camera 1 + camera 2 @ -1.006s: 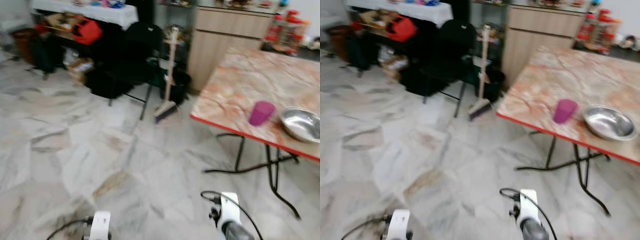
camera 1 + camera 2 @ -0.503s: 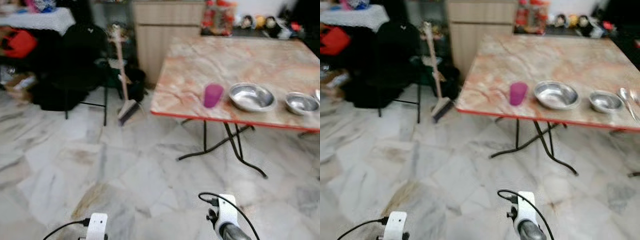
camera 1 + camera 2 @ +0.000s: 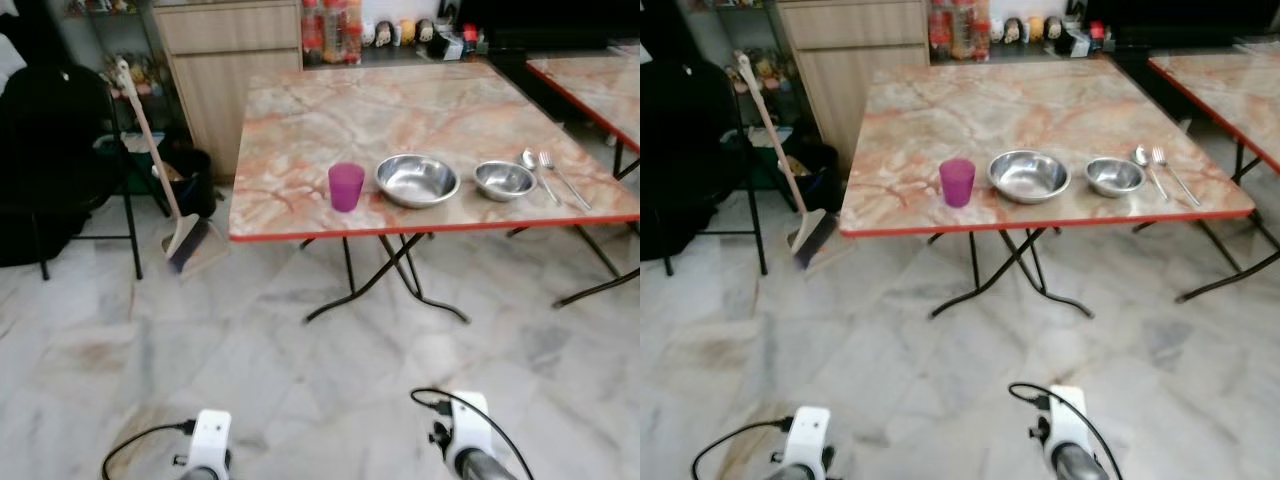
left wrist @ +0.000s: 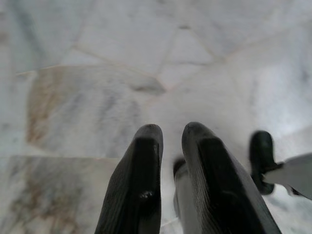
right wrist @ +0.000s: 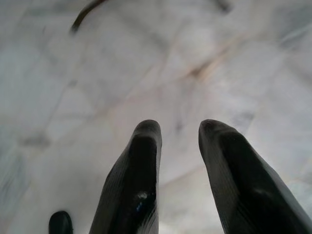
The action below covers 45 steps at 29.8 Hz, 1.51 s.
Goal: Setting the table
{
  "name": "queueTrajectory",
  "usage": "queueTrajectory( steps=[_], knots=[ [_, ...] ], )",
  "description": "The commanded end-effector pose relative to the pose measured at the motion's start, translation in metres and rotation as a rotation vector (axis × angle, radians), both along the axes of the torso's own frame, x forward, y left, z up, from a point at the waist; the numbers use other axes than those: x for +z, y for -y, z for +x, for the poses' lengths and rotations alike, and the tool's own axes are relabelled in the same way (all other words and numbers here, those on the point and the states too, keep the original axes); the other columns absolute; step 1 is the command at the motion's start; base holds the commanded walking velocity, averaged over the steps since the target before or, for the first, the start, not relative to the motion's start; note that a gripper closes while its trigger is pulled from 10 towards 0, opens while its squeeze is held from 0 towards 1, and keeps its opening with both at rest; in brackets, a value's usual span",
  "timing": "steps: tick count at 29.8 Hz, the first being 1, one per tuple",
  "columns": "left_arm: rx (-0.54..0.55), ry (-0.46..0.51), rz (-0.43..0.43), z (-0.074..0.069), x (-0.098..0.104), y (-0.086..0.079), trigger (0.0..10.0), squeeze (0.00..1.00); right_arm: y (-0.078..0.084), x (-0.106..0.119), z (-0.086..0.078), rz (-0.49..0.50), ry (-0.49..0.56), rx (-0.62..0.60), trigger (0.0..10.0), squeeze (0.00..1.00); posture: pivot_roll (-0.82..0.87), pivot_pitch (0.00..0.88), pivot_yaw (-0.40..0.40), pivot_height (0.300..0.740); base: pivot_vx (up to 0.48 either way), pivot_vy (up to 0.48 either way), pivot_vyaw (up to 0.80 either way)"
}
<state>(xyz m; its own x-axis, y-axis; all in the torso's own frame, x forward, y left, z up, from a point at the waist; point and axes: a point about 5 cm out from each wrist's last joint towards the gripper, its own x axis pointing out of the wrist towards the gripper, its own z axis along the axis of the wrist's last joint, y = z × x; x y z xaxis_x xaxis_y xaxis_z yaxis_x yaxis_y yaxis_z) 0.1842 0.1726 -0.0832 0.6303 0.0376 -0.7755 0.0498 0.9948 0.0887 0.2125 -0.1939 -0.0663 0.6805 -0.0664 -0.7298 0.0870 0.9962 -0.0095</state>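
Marble-patterned folding counter [image 3: 440, 110] with a red edge, laid with dishes along its near side.

A purple plastic cup [image 3: 346, 186], a large round steel bowl [image 3: 417, 179], a smaller steel bowl [image 3: 504, 179], a metal spoon [image 3: 533, 166] and a fork [image 3: 562, 177] stand in a row. Left hand [image 4: 168, 134] hangs over the marble floor [image 3: 300, 370], fingers narrowly parted, empty; right hand [image 5: 178, 129] likewise, gap somewhat wider. A broom [image 3: 165, 180] leans by the wooden cabinet [image 3: 225, 50].

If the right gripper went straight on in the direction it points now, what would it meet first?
Most likely the marble floor. The right gripper hangs pointing down at the tiles, fingers apart and holding nothing, with nothing between them and the floor as far as its wrist view shows.
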Motion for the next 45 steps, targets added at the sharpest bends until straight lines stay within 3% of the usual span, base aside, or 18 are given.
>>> queueTrajectory(
  steps=[1, 7, 16, 21, 41, 45],
  knots=[
    [-0.002, -0.032, 0.028, -0.0066, -0.0028, -0.0084, 10.0, 0.0, -0.0079, -0.0041, -0.0048, 0.021, -0.022, 0.006, 10.0, 0.0, 0.05, 0.0, 0.011, 0.74, 0.0, 0.0, -0.8],
    [-0.002, -0.033, 0.029, -0.0066, -0.0028, -0.0091, 10.0, 0.0, -0.0091, -0.0044, -0.0052, 0.027, -0.022, 0.007, 10.0, 0.0, 0.06, 0.0, 0.012, 0.74, 0.0, 0.0, -0.8],
    [0.036, -0.011, 0.009, -0.0016, -0.0001, -0.0108, 10.0, 0.0, -0.0134, -0.0039, -0.0034, 0.055, -0.014, 0.001, 10.0, 0.0, 0.07, 0.0, 0.011, 0.74, 0.0, 0.0, 0.0],
    [0.011, -0.03, 0.049, -0.0045, -0.0016, -0.0116, 10.0, 0.0, -0.0138, -0.0041, -0.0036, 0.056, -0.016, 0.001, 10.0, 0.0, 0.07, 0.0, 0.008, 0.74, 0.0, 0.0, 0.0],
    [0.047, -0.048, 0.05, -0.01, -0.0043, -0.0126, 10.0, 0.0, -0.0117, -0.0032, -0.0025, 0.035, -0.014, 0.001, 10.0, 0.0, 0.08, 0.0, -0.001, 0.74, 0.0, -0.479, 0.0],
    [0.079, -0.031, 0.009, -0.0067, -0.0027, -0.0114, 10.0, 0.0, -0.0119, -0.0032, -0.0023, 0.038, -0.015, 0.001, 10.0, 0.0, 0.08, 0.0, -0.001, 0.74, 0.0, -0.217, 0.0]
  ],
)
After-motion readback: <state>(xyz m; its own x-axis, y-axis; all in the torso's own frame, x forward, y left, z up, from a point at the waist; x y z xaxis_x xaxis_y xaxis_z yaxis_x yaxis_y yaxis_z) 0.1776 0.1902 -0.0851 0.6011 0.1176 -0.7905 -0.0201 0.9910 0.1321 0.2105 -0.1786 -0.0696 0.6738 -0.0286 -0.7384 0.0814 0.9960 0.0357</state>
